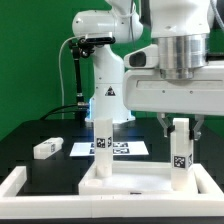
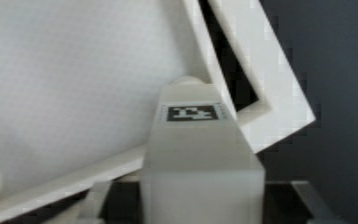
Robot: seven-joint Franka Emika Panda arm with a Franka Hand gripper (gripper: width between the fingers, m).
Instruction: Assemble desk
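Alignment matters most now: the gripper point(image 1: 180, 128), clamped on the upright small white plastic block leg point(image 1: 180, 150) standing at the exterior view's right end of the white rimmed rectangular plastic slab point(image 1: 130, 180) on the black tabletop point(image 1: 22, 138), should hold it vertical while screwing it home.

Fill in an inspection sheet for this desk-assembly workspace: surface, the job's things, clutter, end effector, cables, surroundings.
Surface: black table with a white frame along its front; the marker board lies flat on it.
Job's things: desk slab carries two upright legs, the left leg and the right leg as the exterior view shows them; a loose leg lies on the table.
Clutter: nothing seen.
End effector: the end effector straddles the right leg's top; whether it grips cannot be told.
Cables: black cable beside the arm's base.
Surroundings: green backdrop.
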